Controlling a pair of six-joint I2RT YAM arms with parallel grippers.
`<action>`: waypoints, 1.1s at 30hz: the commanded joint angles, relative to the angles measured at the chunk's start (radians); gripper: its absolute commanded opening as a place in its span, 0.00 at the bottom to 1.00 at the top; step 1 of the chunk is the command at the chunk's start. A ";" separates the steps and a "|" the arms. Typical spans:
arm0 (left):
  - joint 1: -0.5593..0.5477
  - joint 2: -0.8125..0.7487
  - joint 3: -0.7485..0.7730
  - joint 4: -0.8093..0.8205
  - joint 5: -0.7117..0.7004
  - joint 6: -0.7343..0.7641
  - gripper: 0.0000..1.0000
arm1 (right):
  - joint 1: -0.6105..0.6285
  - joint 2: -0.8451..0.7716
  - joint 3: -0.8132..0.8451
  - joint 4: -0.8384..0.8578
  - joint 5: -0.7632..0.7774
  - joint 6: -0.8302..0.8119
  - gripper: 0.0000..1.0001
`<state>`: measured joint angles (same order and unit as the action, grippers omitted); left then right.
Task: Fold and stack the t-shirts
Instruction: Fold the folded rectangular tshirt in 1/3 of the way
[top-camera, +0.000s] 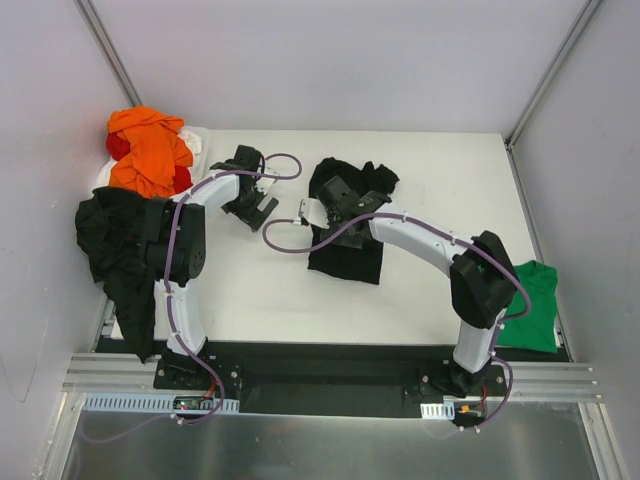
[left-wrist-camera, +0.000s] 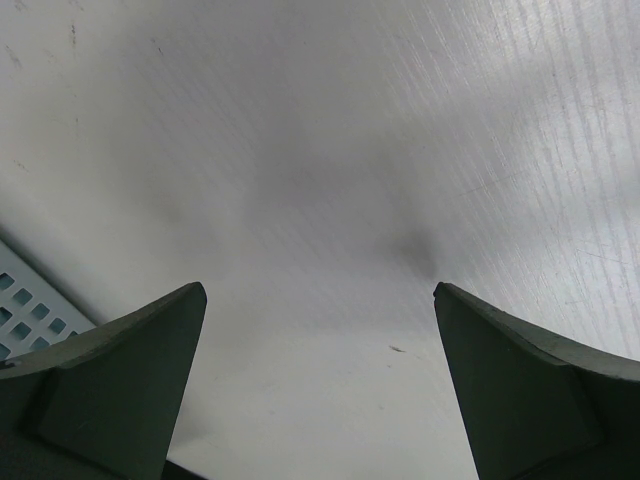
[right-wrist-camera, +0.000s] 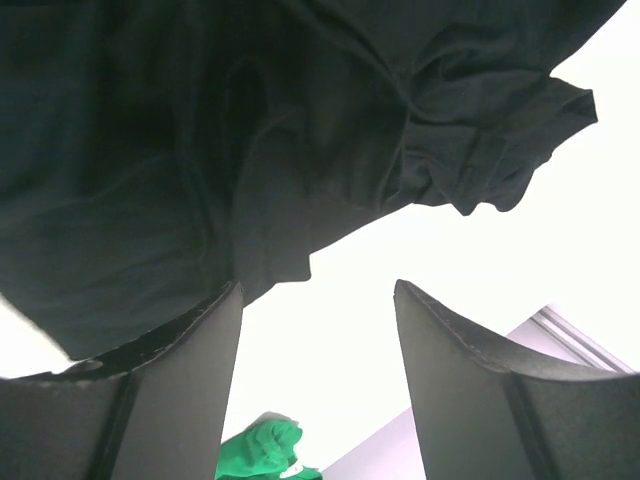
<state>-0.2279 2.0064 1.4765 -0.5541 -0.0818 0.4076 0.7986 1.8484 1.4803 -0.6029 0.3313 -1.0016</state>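
A rumpled black t-shirt (top-camera: 345, 245) (right-wrist-camera: 200, 150) lies in the middle of the table. My right gripper (top-camera: 340, 195) (right-wrist-camera: 318, 290) hovers over its far part, open, with white table showing between the fingers; the shirt's hem ends by the left finger (right-wrist-camera: 190, 360). My left gripper (top-camera: 255, 208) (left-wrist-camera: 318, 290) is wide open over bare table, left of that shirt. Another black t-shirt (top-camera: 120, 250) hangs over the table's left edge. Orange (top-camera: 148, 150) and red (top-camera: 182, 178) t-shirts are heaped at the far left corner. A bright green t-shirt (top-camera: 530, 305) (right-wrist-camera: 260, 450) lies at the right edge.
White walls and metal frame posts (top-camera: 545, 85) enclose the table. A white perforated part (left-wrist-camera: 25, 300) shows at the left of the left wrist view. Purple cables (top-camera: 300, 240) loop from both arms over the table.
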 joint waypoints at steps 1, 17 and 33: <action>0.002 0.000 0.018 -0.001 0.007 0.004 0.99 | 0.028 -0.066 -0.034 -0.020 -0.018 0.043 0.65; 0.002 0.011 0.010 0.000 0.011 0.005 0.99 | 0.040 0.060 -0.058 0.042 -0.040 0.032 0.60; 0.001 0.026 0.004 0.010 0.016 0.007 0.99 | -0.004 0.103 -0.035 0.061 -0.052 0.006 0.28</action>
<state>-0.2279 2.0125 1.4765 -0.5503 -0.0803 0.4080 0.8032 1.9484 1.3998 -0.5499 0.2966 -0.9871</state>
